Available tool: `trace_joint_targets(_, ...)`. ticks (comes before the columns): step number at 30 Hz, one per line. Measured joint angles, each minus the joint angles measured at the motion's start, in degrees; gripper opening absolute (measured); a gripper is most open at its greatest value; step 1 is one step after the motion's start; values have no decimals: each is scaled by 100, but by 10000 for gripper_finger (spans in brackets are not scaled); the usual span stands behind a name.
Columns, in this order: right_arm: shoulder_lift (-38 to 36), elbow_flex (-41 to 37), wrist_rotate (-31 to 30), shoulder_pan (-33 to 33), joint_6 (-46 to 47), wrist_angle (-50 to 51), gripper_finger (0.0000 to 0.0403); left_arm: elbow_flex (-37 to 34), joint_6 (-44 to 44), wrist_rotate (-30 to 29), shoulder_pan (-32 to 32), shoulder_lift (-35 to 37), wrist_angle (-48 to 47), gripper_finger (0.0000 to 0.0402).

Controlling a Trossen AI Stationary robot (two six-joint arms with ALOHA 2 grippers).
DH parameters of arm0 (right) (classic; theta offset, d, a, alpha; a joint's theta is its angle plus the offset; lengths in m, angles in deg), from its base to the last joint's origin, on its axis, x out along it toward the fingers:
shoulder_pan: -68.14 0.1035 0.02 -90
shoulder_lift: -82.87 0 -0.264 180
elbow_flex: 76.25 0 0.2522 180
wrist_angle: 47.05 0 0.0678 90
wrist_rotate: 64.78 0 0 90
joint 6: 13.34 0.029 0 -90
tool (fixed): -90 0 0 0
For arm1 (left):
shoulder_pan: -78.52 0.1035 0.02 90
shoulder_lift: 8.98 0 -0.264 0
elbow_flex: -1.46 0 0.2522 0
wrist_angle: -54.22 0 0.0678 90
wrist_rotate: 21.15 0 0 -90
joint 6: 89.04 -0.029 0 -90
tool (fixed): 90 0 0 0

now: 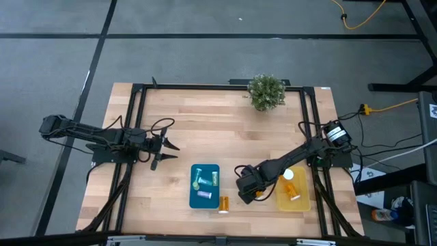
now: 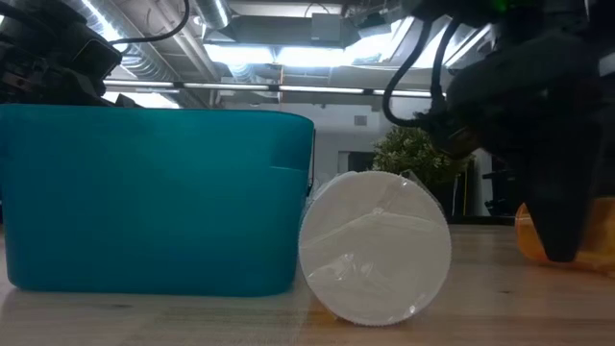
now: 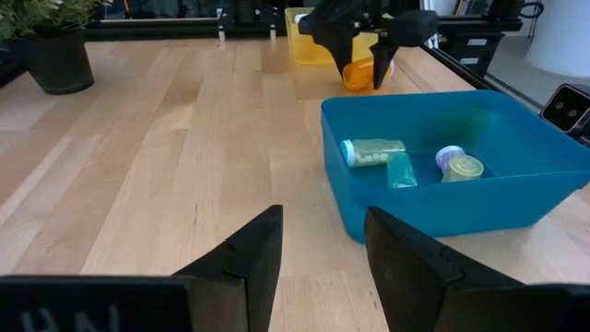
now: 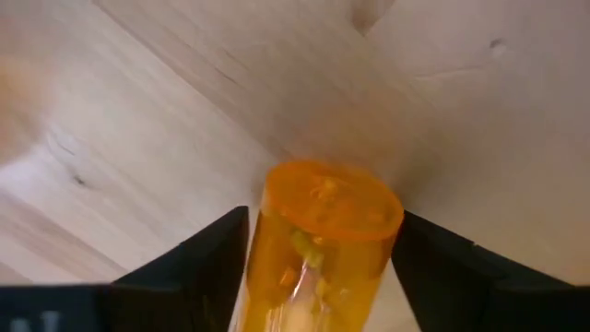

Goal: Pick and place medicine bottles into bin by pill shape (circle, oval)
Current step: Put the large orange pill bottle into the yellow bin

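Note:
My right gripper (image 1: pixel 244 191) stands between the blue bin (image 1: pixel 193 198) and the yellow bin (image 1: pixel 304 201), closing on a translucent orange bottle (image 4: pixel 318 249). Another orange bottle with a white cap (image 1: pixel 224 203) lies on its side on the table beside the blue bin, its cap facing the low view (image 2: pixel 375 248). In the blue bin lie a pale green (image 3: pixel 373 151), a teal (image 3: pixel 401 171) and a purple bottle (image 3: pixel 458 166). The yellow bin holds orange bottles (image 1: pixel 292 188). My left gripper (image 1: pixel 166 150) is open and empty over the table's left part. My right gripper is closing on the orange bottle's round side wall (image 4: pixel 267 249) with its two fingers, which slant down from above. The bottle lies on its side between the fingers. Its cap end is hidden by the gripper. Whether the bottle touches the wood, I cannot tell.
A potted green plant (image 1: pixel 266 91) stands at the table's far edge. Bare wood lies between my left gripper and the blue bin (image 3: pixel 184 138). A dark frame runs around the table (image 1: pixel 218 87).

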Motion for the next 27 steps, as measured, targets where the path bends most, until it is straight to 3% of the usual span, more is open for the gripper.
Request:
trace_joint_targets(7,-40,111,-42,-6,-252,244,176,0,-2,2,-1,-1,0,147)
trace_joint_targets(11,-182,600,-189,-7,-652,960,174,0,0,0,1,1,-4,147)
trace_joint_targets(16,-322,1621,-842,18,-882,2747,186,0,2,2,-1,1,-4,147)
trace_joint_targets(22,-335,2528,-1391,438,330,5090,180,0,33,2,-1,1,-8,147)
trace_joint_targets(27,-502,2381,-1468,934,1624,5056,183,0,34,2,0,0,-8,147)
